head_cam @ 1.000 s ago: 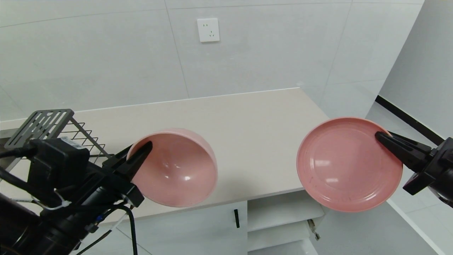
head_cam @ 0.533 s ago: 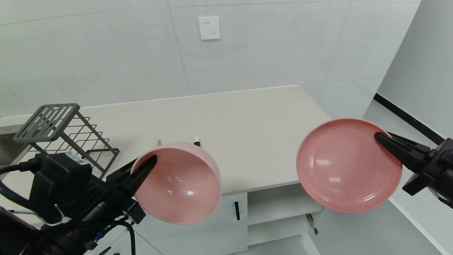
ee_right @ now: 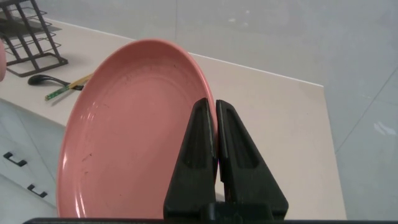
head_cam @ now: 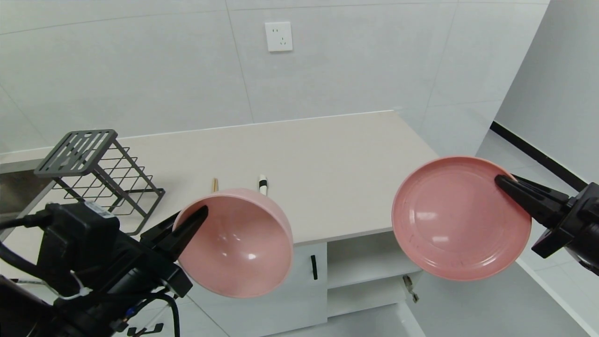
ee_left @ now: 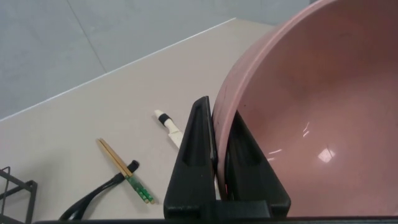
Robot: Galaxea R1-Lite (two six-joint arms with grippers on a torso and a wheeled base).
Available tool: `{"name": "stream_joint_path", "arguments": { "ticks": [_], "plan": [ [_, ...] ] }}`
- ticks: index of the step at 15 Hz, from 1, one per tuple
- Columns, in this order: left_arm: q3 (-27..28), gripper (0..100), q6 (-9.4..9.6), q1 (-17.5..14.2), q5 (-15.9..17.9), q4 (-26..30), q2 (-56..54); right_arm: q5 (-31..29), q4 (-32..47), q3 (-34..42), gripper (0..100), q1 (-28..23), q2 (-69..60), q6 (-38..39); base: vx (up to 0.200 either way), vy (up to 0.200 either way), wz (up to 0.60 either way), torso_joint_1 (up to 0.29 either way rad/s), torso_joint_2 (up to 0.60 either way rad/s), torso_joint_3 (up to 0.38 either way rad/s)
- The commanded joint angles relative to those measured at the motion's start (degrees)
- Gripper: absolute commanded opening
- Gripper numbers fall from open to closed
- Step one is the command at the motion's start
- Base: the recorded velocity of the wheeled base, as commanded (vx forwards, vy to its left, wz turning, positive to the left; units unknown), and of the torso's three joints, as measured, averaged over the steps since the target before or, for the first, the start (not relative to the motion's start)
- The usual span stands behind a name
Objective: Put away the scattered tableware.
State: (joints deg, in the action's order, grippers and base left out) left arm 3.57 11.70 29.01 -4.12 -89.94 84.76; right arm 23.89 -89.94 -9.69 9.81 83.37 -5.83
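Head view, pink bowl (head_cam: 243, 245) gripped, pink plate (head_cam: 451, 220) gripped

My head camera has shifted: the counter (head_cam: 327, 159) and the wire rack (head_cam: 77, 146) now sit farther off in the view than a second ago, which is the camera's doing and not theirs. The left gripper (head_cam: 200, 213) has carried the pink bowl (head_cam: 238, 248) back toward me, at about the same height. That has uncovered the chopsticks (head_cam: 215, 184) and a white-handled utensil (head_cam: 263, 184) near the front edge, both hidden behind the bowl before.
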Motion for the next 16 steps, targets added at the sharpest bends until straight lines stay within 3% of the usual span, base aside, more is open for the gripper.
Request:
{"name": "stream_joint_path", "arguments": {
  "ticks": [1,4,16],
  "plan": [
    [-0.23,0,-0.54,-0.01,-0.01,-0.06,-0.03,0.01,-0.06,0.11,0,0.03,0.04,0.03,0.0,0.0,0.0,0.0,0.0,0.0],
    [-2.78,0,-0.8,-0.01,0.25,-0.06,-0.65,0.01,-0.06,0.38,0,0.03,-0.05,0.11,0.0,0.0,0.0,-0.037,0.09,0.043],
    [-3.57,0,-0.89,-0.01,0.25,-0.06,-0.03,0.01,-0.06,1.17,0,0.03,0.04,0.03,0.0,0.0,0.05,-0.143,0.31,0.166]
  ]
}}
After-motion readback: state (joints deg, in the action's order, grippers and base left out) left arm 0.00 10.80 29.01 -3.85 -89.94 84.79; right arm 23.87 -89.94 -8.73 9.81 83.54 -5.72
